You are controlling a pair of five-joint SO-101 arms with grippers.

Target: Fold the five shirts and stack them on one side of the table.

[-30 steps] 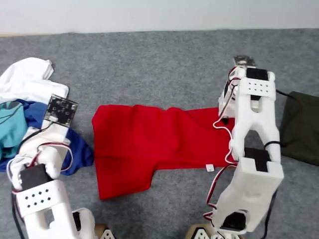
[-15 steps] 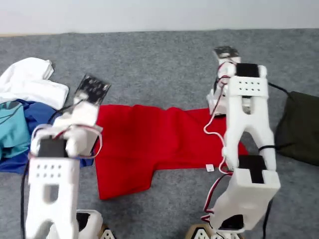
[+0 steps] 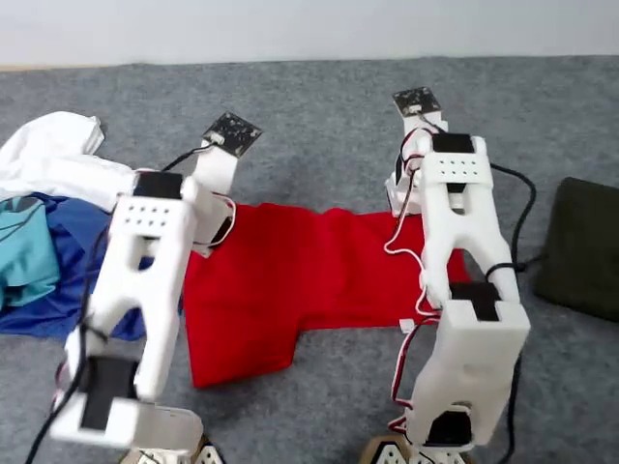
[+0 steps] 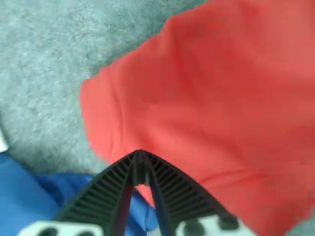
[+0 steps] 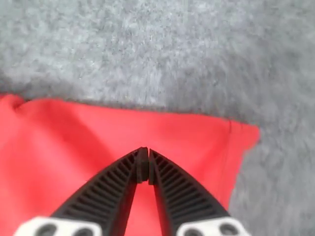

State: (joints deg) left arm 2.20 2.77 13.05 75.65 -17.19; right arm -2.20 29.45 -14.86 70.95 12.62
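Grey carpet [image 3: 319, 116], red shirt [image 3: 309, 275] under closed left hand [image 4: 140, 172]

spread shirt [image 3: 290, 280] — centre of table [image 3: 319, 126] | shirt heap [image 3: 48, 222] — left | folded shirt [image 3: 580, 246] at right edge

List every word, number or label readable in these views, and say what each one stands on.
No text can be read.
The small white tag at the near edge of the red shirt is too small to read.
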